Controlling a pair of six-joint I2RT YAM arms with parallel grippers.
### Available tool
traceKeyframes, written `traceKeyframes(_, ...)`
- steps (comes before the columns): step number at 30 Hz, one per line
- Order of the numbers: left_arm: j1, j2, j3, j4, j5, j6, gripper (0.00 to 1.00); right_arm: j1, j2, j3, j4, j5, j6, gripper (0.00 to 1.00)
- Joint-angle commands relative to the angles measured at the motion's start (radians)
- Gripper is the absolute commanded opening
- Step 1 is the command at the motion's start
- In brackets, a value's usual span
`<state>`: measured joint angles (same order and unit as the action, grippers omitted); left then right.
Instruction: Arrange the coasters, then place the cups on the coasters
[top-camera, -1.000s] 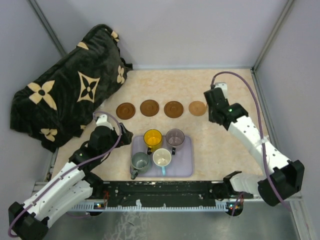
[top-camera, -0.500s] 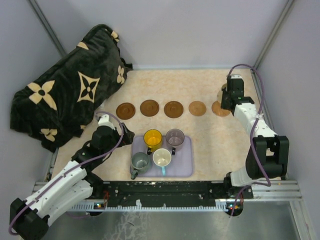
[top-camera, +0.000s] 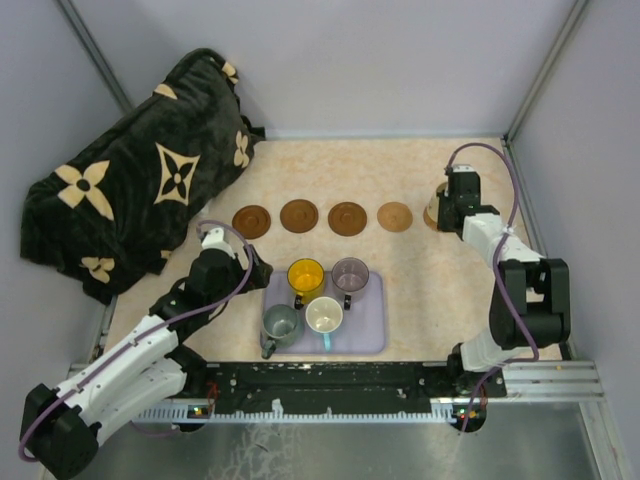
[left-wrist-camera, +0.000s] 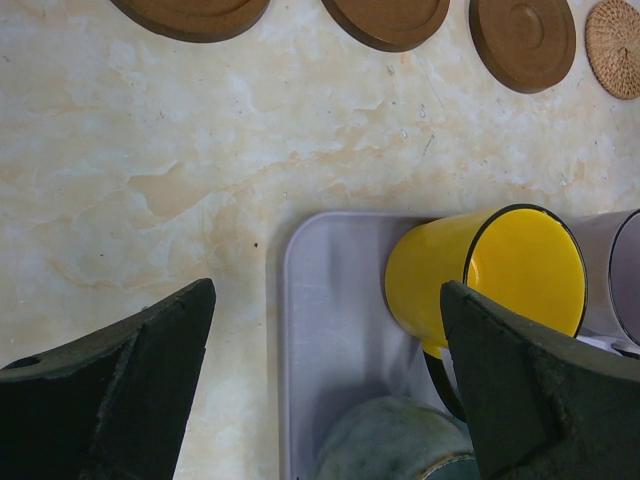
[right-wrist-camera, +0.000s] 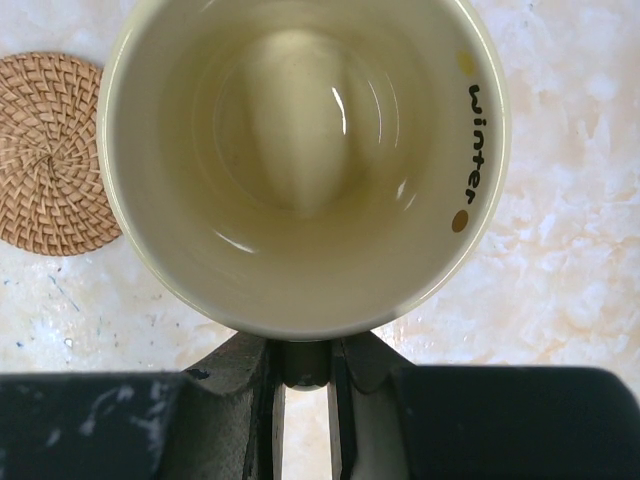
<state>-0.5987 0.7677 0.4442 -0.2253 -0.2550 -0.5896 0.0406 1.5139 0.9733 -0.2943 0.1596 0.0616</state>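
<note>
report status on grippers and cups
Left gripper open at tray edge by yellow mug. Right gripper shut on beige mug handle, near woven coaster. Four mugs on tray, four coasters bare. No obstruction seen.

coasters (top-camera: 299, 215) behind, tray (top-camera: 366, 326) in front
five coasters lie in a row; the tray before them holds four mugs (top-camera: 306, 276); a fifth mug (right-wrist-camera: 300, 160) is held over the right end of the row.
</note>
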Motion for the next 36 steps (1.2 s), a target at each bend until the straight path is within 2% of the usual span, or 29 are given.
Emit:
traceKeyframes(1,-0.003,0.004,-0.002,0.043,0.020,-0.009,1.00,-0.011,0.010,0.057,0.134,0.027,-0.032,0.00)
traceKeyframes(21,-0.003,0.010,-0.003,0.043,0.004,0.003,1.00,-0.031,0.057,0.056,0.167,0.054,-0.026,0.00)
traceKeyframes(36,-0.003,0.020,-0.004,0.049,0.007,0.001,1.00,-0.035,0.066,0.043,0.173,0.004,-0.002,0.00)
